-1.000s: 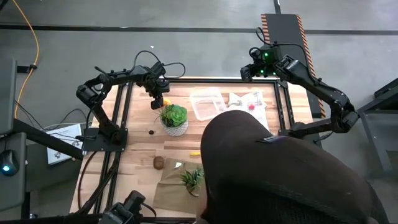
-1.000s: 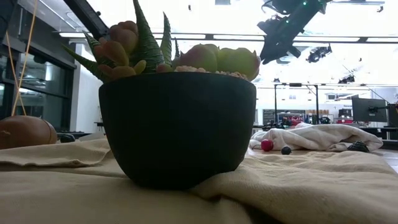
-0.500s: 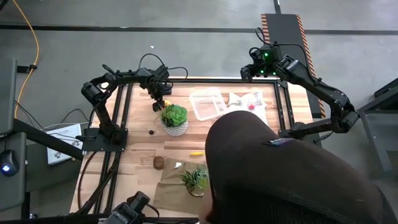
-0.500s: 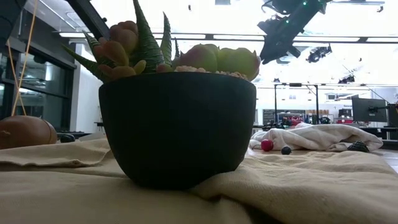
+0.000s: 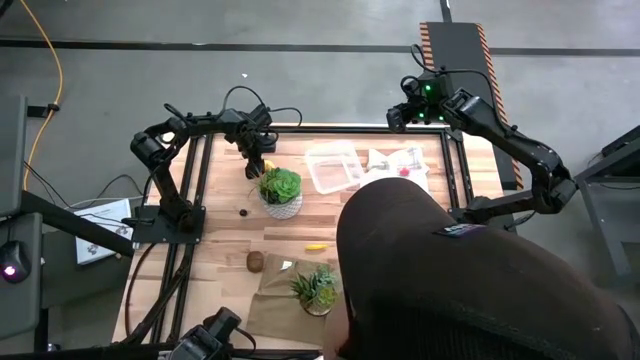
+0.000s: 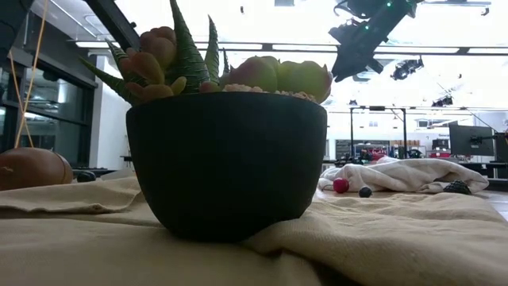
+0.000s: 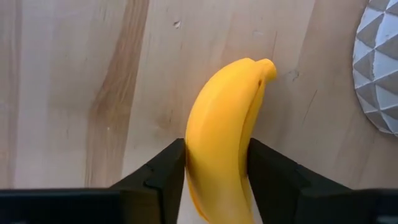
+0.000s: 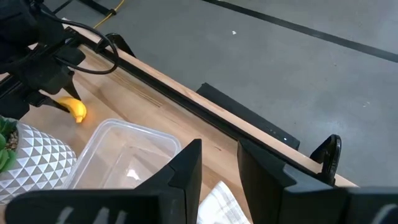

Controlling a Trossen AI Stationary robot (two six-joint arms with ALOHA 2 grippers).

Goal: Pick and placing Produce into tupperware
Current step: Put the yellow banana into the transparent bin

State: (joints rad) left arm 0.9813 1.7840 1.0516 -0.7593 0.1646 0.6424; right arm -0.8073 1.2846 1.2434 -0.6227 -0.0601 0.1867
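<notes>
At the far left of the wooden bench, just beside the white faceted plant pot, the left hand has its two dark fingers pressed against either side of a yellow toy banana, clamped on it low over the wood. The grip sits around the middle of the fruit but looks narrow, so the smooth, curved piece could pivot or slip out when lifted; the pot standing so near could also be knocked as the arm swings away. The banana is glossy, bright yellow, gently curved, with a short stubby tip pointing away from the fingers. The tupperware, a clear shallow rectangular container with rounded corners, sits empty on the bench past the plant, next to a white cloth. The right hand hangs above the bench's far edge near the container, its fingers a small gap apart and holding nothing. A brown ball lies nearer the front. A person's dark head blocks much of the bench's right side.
</notes>
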